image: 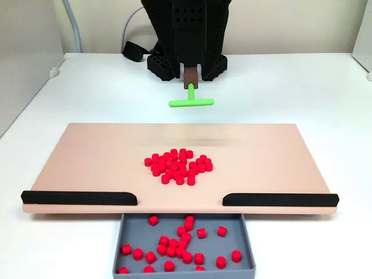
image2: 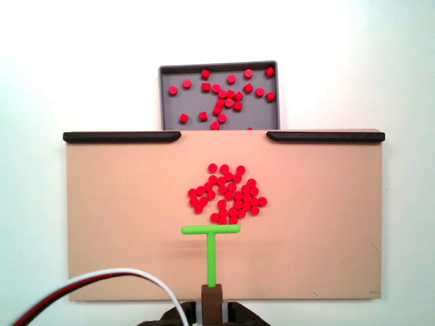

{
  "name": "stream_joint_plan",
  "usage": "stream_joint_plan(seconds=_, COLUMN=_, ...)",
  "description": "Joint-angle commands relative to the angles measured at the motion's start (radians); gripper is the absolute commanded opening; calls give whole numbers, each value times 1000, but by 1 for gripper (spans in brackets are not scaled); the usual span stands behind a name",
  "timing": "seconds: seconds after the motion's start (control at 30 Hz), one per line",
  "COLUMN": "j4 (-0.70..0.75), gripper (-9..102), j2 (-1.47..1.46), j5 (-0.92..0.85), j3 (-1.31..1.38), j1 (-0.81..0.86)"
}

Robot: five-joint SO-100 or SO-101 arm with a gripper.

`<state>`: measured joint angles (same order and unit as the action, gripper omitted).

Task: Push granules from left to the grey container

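Jaws: shut on the pusher's brown handle; the black arm ends in a brown block that carries the pusher.
Green T-shaped pusher: stem fixed in the brown block, crossbar held level and facing the pile, just behind it on the side away from the grey container; seemingly set so that one forward stroke would drive the pellets ahead of the bar.
Granules, pile on the board: loose red cluster at mid-board, directly between crossbar and grey container; not yet in the tray.
Tan board: flat work surface butted against the grey container.
Black strips: two, along the board edge nearest the grey container, one either side; the gap between them lines up with the tray, presumably funnelling pellets in.
Grey container: beyond that gap, holding many scattered granules already.
Table: white, under all.
Cable: red-and-white, beside the arm base, well apart from the grey container.
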<state>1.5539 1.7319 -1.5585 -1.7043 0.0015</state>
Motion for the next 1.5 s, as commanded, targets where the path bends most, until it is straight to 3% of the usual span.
stream_joint_plan(seconds=0.0, j4=-5, gripper=0, j2=6, j5=-12, j3=20, j1=12)
stream_joint_plan(seconds=1.47, j4=2, gripper=0, j2=8, j5=-17, j3=6, j1=-21)
